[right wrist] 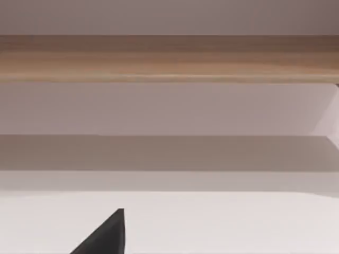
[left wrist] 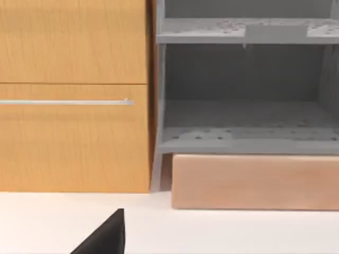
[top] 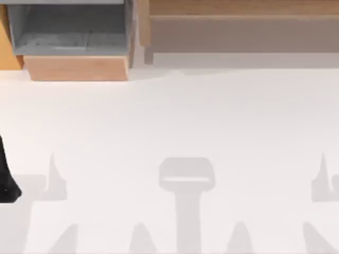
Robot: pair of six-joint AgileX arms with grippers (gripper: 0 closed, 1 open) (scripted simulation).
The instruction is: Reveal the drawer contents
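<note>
A wooden shelf-like piece lies along the tabletop's [top: 175,121] back edge, running from about the middle to the back right corner and cut off by the frame; it has orange-brown wooden sides, and the space under it looks greyish in the top view. The right wrist view faces this wooden piece from low down, with a wooden band across the top and pale grey below. At the back left corner stands a box [top: 77,67] with a light tan wood front and a grey lining, just beside the wooden piece's left side but apart from it. In the left wrist view grey shelves [left wrist: 243,32] rise above that tan front, and an orange cabinet [left wrist: 69,143] with the drawer, shut and with a thin silver handle [left wrist: 63,101], stands touching them. The left arm [top: 6,174] shows as a dark shape at the tabletop's left edge, well apart from the drawer. The left tool [left wrist: 106,238] hangs over bare tabletop short of the cabinet; whether it is wide or narrow I cannot tell. The right tool [right wrist: 106,238] hangs over bare tabletop short of the wooden piece, holding nothing seen, and its width I cannot tell either
</note>
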